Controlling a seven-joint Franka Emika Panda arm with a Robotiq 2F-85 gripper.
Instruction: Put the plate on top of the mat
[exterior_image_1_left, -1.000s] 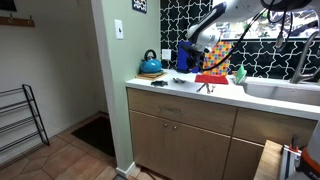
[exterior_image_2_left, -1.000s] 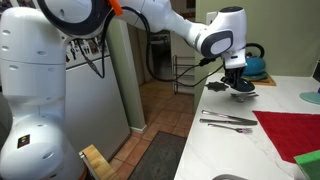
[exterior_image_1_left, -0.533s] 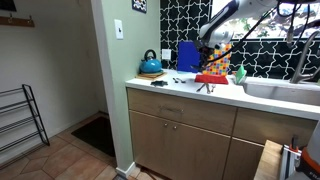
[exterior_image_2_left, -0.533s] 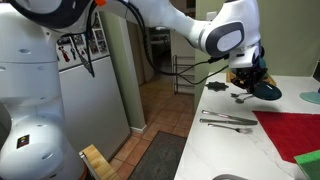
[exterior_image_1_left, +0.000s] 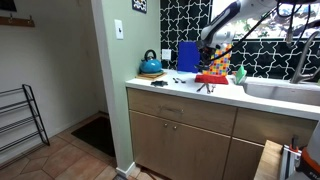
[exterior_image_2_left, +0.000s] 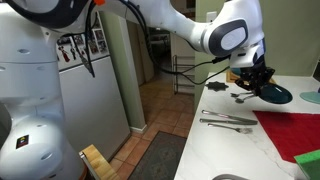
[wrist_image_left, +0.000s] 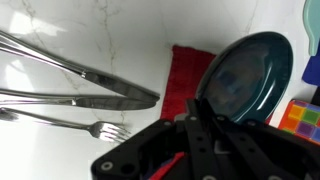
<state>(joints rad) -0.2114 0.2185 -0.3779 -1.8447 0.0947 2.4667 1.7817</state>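
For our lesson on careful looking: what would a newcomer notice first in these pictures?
First, the gripper holding a dark plate in the air over the white counter, close to the red mat. Next, in the wrist view, the cutlery lying on the counter beside that mat.

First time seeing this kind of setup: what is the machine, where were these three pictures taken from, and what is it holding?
It is one robot arm working at a kitchen counter. Two pictures come from cameras standing in the room; the third from a camera on the arm's wrist, looking down. Its fingers hold a round dark teal plate above the counter, near a red mat. Metal utensils lie beside the mat, and a teal kettle stands further along.
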